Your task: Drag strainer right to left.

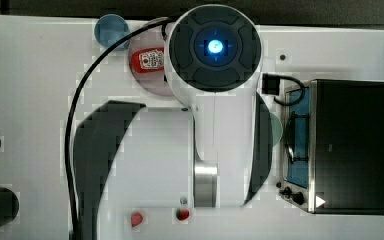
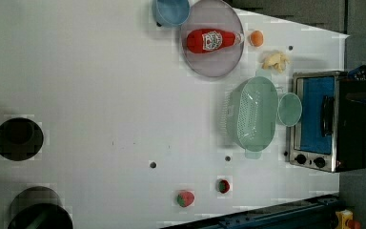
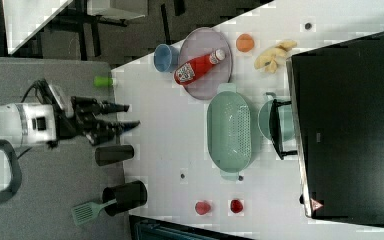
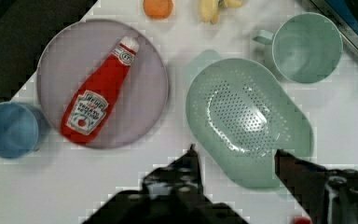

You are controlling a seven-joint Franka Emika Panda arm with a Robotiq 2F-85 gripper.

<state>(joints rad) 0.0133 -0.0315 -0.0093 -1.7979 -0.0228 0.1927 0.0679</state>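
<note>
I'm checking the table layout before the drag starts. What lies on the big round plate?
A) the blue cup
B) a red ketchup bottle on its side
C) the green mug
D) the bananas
B: the ketchup bottle lies flat across the plate, while the mug stands off it, beside the strainer.

Camera layout: three fixed views and one wrist view.
Top view: straight down, close above the arm [image 1: 215, 100]. Left view: overhead, farther back, taking in the whole table [image 2: 100, 95]. Right view: high, oblique, distant. Wrist view: close, looking down; shares the strainer [image 4: 247, 116] and plate [image 4: 149, 98] with the left and right views.
</note>
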